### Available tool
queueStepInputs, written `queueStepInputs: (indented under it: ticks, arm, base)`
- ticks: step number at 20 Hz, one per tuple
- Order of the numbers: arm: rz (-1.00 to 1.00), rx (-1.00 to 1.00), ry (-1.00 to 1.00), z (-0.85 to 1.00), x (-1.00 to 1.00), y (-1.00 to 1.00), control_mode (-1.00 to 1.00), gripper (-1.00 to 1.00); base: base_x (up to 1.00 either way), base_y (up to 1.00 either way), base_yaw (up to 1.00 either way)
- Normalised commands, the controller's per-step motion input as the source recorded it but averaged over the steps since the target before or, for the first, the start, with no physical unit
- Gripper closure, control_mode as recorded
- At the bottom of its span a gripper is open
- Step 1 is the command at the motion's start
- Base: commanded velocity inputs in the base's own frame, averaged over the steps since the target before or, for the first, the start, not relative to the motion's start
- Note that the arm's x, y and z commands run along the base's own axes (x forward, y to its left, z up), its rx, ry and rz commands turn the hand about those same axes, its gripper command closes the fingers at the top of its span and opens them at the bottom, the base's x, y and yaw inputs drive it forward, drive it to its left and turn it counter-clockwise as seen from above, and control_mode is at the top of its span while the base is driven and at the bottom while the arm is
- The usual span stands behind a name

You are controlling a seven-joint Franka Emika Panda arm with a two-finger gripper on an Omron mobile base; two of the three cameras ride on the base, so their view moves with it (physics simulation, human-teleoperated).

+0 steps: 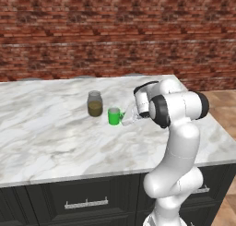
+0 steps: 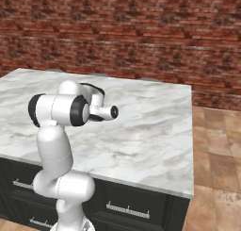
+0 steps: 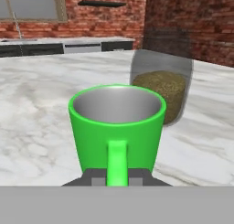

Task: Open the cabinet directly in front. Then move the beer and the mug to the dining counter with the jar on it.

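Hand view crops the tool (image 3: 117, 178) low, so I cannot tell whether it grips. The green mug (image 3: 117, 129) stands upright on the marble surface (image 1: 46, 133), handle toward the tool, with the jar (image 1: 95, 104) just beside it to the left and slightly farther.

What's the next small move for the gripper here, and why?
Probably open the fingers and back the gripper straight away from the mug. The mug appears to stand upright on the dining counter beside the jar, so this delivery looks done. In the hand view the handle runs down between the fingertips. No beer stands on this counter, so it likely comes next.
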Motion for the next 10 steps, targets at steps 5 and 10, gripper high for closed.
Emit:
queueStepInputs:
  ticks: [5, 10]
  arm:
    - [0.00, 0.00, -0.01, 0.06, 0.00, 0.00, -1.00, -1.00]
    - [0.00, 0.06, -0.17, 0.90, -0.03, 0.00, -1.00, -1.00]
  base:
    - [0.00, 0.00, 0.00]
    - [0.00, 0.00, 0.00]
